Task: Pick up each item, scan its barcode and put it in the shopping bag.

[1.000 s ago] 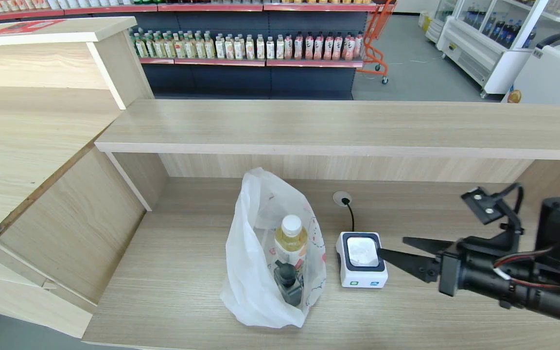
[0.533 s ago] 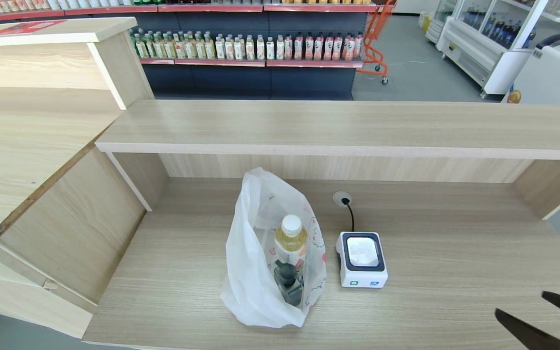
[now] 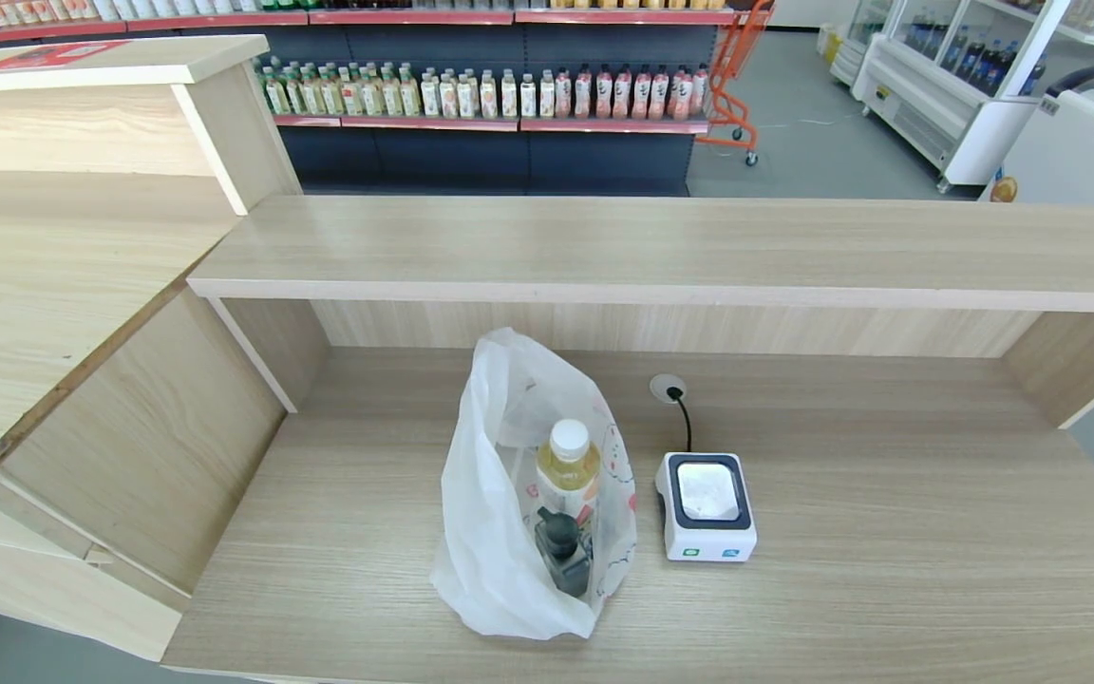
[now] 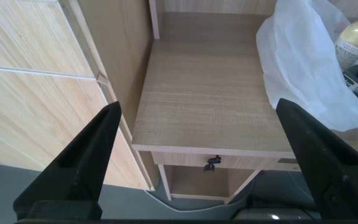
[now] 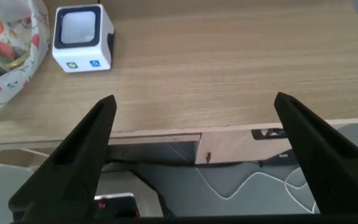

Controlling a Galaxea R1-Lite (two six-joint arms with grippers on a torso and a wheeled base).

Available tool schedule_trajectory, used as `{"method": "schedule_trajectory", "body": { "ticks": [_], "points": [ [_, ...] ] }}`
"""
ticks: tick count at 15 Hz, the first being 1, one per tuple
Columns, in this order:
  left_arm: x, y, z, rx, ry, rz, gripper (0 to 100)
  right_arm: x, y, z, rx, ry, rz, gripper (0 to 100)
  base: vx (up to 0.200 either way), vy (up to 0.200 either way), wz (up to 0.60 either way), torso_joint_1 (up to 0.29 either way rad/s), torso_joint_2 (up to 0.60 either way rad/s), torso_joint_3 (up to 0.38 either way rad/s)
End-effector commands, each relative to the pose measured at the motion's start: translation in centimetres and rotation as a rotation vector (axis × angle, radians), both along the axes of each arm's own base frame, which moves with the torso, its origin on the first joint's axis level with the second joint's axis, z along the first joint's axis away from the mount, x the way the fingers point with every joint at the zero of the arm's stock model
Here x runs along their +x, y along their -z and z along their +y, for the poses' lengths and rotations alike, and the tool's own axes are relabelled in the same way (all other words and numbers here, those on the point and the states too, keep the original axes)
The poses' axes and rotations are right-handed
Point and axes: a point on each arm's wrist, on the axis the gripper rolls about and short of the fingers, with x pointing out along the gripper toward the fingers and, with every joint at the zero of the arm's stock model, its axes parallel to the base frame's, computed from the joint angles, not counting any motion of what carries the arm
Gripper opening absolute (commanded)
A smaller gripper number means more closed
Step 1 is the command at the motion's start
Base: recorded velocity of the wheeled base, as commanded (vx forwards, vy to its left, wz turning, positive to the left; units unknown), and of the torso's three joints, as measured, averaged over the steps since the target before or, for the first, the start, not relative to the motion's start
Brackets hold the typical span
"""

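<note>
Since both items already sit inside the shopping bag [image 3: 480,532], I judge the task near complete. The bottle [image 3: 568,465] stands upright behind a dark-capped item [image 3: 561,556]. The bag stands open just beside the scanner [image 3: 706,503] on the desk [image 3: 889,570], which I take to keep transfers short. My left tool [image 4: 197,106] and right tool [image 5: 194,98] are both spread wide and empty, off the desk's near edge. A second ago the right tool was at the scanner; it has withdrawn.

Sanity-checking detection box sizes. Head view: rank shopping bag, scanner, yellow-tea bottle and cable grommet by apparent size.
1. shopping bag, clearly largest
2. scanner
3. bottle: its lower part is hidden in the bag, so its rank against the scanner is unsure
4. cable grommet, clearly smallest
</note>
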Motion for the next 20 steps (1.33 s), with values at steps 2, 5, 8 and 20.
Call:
{"method": "schedule_trajectory", "body": {
  "ticks": [2, 5, 8, 20],
  "points": [
    [0.0, 0.0, 0.0, 0.0, 0.0, 0.0, 100, -0.72, 0.34, 0.03, 0.009, 0.022, -0.082, 100, 0.0, 0.0, 0.0, 0.0, 0.0, 0.0],
    [0.0, 0.0, 0.0, 0.0, 0.0, 0.0, 100, -0.72, 0.36, 0.03, 0.009, 0.022, -0.08, 0, 0.0, 0.0, 0.0, 0.0, 0.0, 0.0],
    [0.01, 0.0, 0.0, 0.0, 0.0, 0.001, 100, -0.72, 0.34, 0.03, 0.029, 0.024, -0.084, 0, 0.0, 0.0, 0.0, 0.0, 0.0, 0.0],
    [0.0, 0.0, 0.0, 0.0, 0.001, 0.0, 100, -0.72, 0.34, 0.03, 0.027, 0.024, -0.084, 0, 0.0, -0.067, 0.0, 0.002, 0.0, 0.0]
  ]
}}
